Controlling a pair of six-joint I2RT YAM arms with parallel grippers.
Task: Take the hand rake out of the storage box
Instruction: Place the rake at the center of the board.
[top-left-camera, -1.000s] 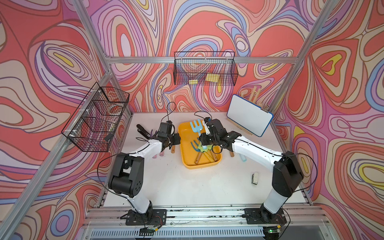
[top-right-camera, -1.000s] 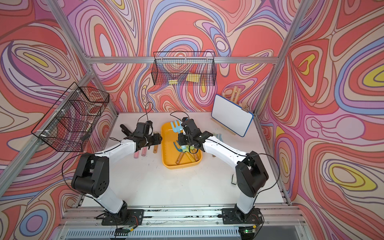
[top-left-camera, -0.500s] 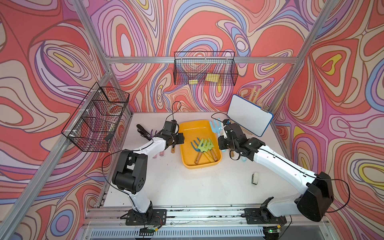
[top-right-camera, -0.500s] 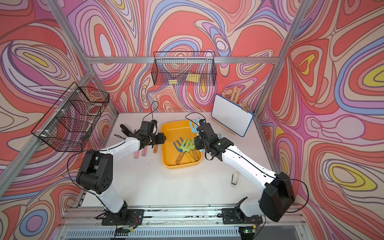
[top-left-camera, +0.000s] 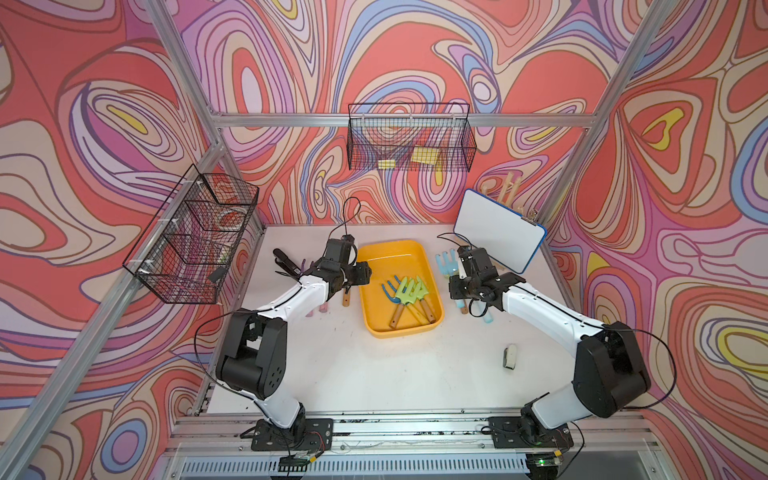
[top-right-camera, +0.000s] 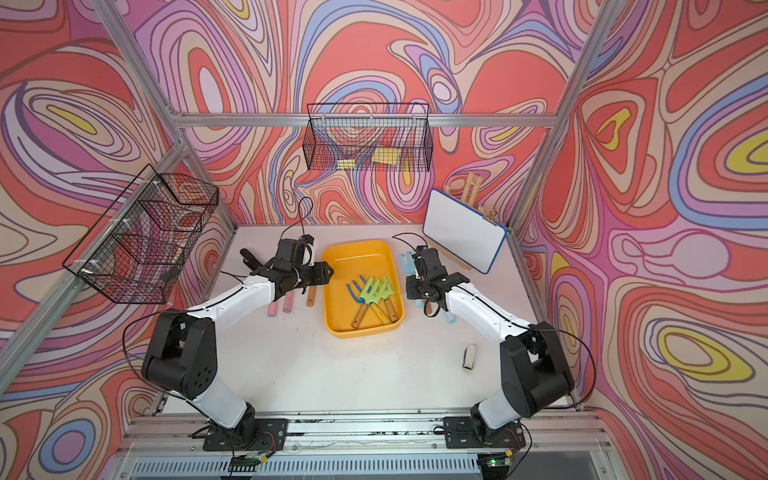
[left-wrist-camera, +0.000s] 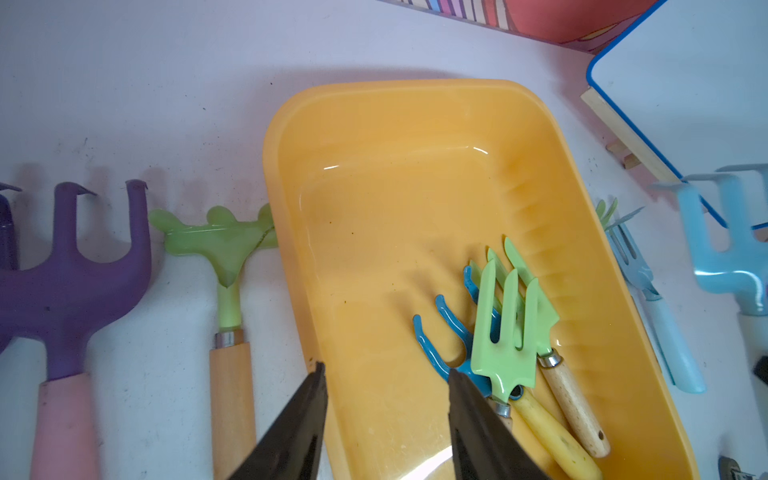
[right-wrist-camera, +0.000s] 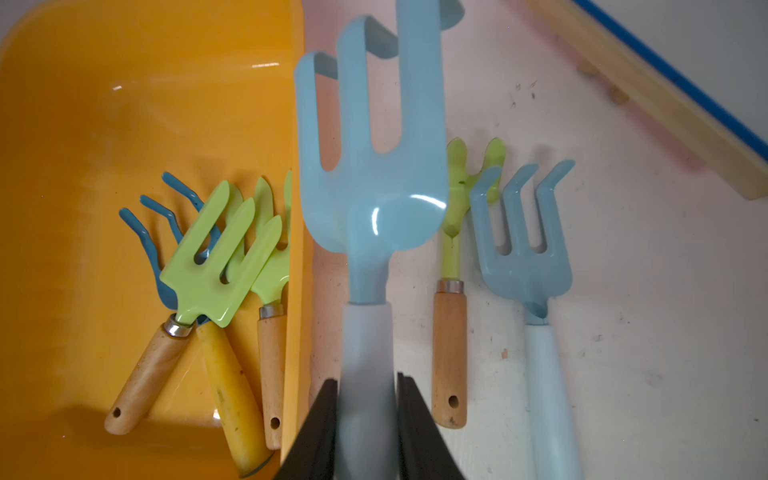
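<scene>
1. Gripping a pale blue hand rake (right-wrist-camera: 374, 199) by its handle, the right hand (right-wrist-camera: 365, 378) is clamped tight, holding it over the worktop (right-wrist-camera: 623, 291), just beside the yellow storage box (right-wrist-camera: 83, 104) and outside it.
2. The left hand (left-wrist-camera: 386, 369) is partly open and empty, at the box's rim.
3. 3 garden tools (left-wrist-camera: 505, 332) lie inside the box.

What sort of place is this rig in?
Probably a lab robot test cell: aluminium frame with printed swirl walls, left arm and right arm mounted on a rail, staged props like the storage box of hand rakes.
</scene>
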